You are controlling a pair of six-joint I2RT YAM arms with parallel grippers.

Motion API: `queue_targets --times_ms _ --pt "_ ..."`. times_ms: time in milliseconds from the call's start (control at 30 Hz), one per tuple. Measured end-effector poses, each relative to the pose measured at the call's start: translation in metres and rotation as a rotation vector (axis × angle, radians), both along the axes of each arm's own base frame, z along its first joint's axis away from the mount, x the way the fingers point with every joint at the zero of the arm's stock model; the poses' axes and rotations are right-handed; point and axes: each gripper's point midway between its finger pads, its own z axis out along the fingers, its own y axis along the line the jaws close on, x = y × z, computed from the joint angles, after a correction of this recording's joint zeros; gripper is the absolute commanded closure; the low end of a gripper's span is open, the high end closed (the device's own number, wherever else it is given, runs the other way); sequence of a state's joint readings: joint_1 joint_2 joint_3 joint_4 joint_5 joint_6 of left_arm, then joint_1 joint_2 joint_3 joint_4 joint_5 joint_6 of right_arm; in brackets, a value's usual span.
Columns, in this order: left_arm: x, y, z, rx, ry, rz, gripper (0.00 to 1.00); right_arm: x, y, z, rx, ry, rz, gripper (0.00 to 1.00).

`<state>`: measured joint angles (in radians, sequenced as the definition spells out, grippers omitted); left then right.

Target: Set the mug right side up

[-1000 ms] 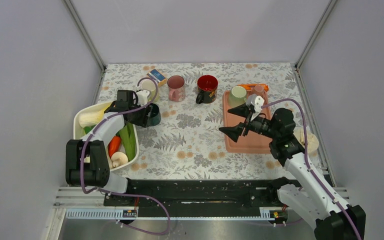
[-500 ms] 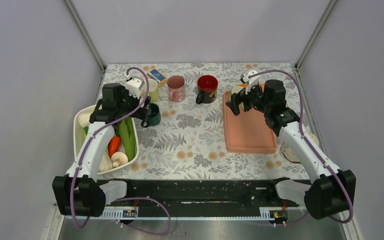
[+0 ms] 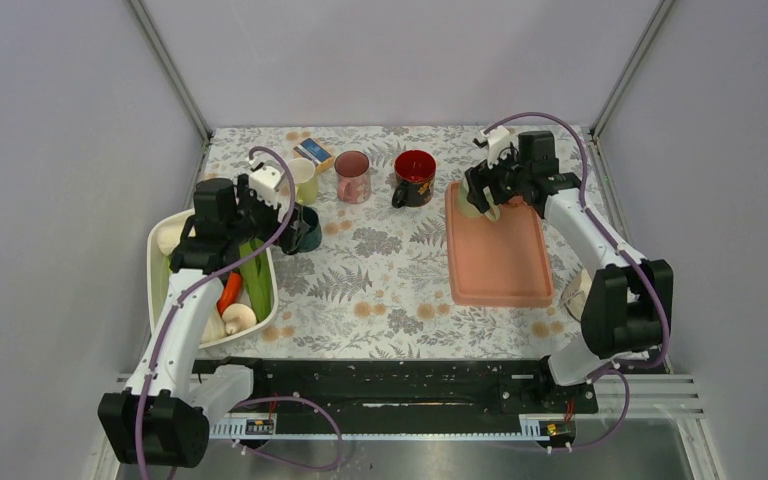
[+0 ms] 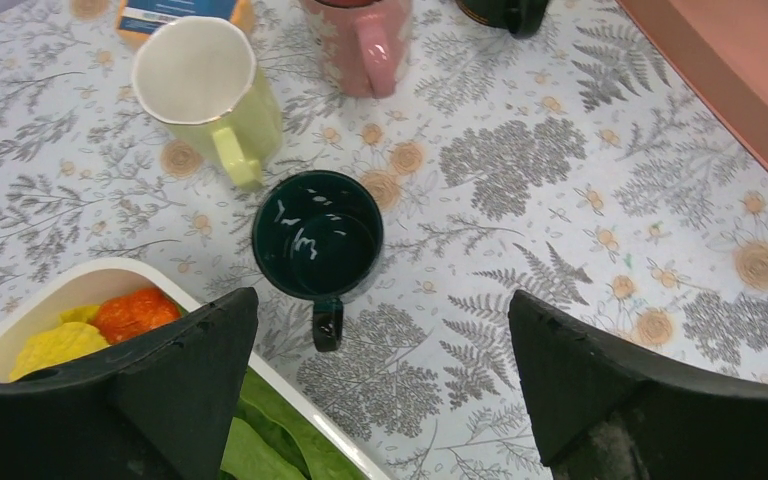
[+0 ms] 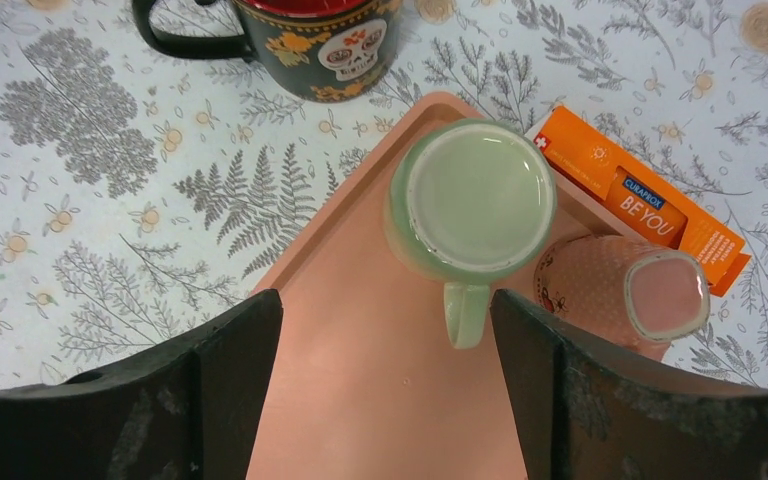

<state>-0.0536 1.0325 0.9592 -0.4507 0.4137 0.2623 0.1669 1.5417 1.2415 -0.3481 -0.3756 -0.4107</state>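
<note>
Tub: a white tub [image 3: 274, 292] sits at 9 o'clock on the table [image 3: 380, 290], with vegetables [image 3: 228, 292] in it.
Left gripper: the left gripper [image 4: 382, 300] hangs over the tub's 1 o'clock corner. Its jaws are spread wide and released, with nothing between them.
Dark green mug: the dark green mug [image 4: 317, 235] stands mouth up on the table just beside the tub. It is under the left gripper and apart from both fingers. In the left wrist view its handle points to 6 o'clock.
Yellow-green mug: the yellow-green mug [image 4: 205, 85] stands upright at 11 o'clock from the dark green mug in that view.
Small box: a blue and orange box [image 3: 313, 152] lies at 12 o'clock from the yellow-green mug.
Pink mug: the pink mug [image 3: 351, 176] stands mouth up.
Black mug: the black mug with red inside [image 3: 414, 178] stands mouth up, its handle at 8 o'clock.
Tray: a salmon tray [image 3: 500, 270] lies at 3 o'clock on the table.
Light green mug: the light green mug [image 5: 472, 200] stands in the tray's 11 o'clock corner. It looks base up, with its handle at 6 o'clock in the right wrist view.
Right gripper: the right gripper [image 5: 385, 300] is above the light green mug. Its jaws are parted to either side and touch nothing.
Pink dotted cup: the pink dotted cup [image 5: 620, 290] is at 4 o'clock from the light green mug, close beside it.
Orange box: the orange box [image 5: 650, 205] lies flat at 3 o'clock from that mug.
</note>
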Motion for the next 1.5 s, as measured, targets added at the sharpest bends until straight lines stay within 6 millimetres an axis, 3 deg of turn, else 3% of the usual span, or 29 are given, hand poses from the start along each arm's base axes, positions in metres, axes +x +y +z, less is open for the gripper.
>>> queue_targets --times_ms 200,600,1000,1367,1500 --pt "-0.017 -0.011 -0.006 -0.016 -0.014 -0.081 0.01 0.011 -0.012 -0.028 -0.057 0.081 -0.008 0.17" --pt "-0.021 -0.016 -0.007 -0.026 -0.015 -0.119 0.01 0.021 -0.027 -0.069 -0.149 0.182 0.035 0.26" --pt "-0.023 -0.018 -0.011 -0.029 -0.007 -0.130 0.01 0.034 -0.033 -0.087 -0.209 0.230 0.061 0.39" --pt "-0.022 -0.019 -0.016 -0.034 0.011 -0.140 0.01 0.031 -0.035 -0.100 -0.223 0.273 0.072 0.70" --pt "-0.022 -0.020 -0.018 -0.036 0.016 -0.143 0.01 0.031 -0.035 -0.103 -0.220 0.281 0.069 0.87"
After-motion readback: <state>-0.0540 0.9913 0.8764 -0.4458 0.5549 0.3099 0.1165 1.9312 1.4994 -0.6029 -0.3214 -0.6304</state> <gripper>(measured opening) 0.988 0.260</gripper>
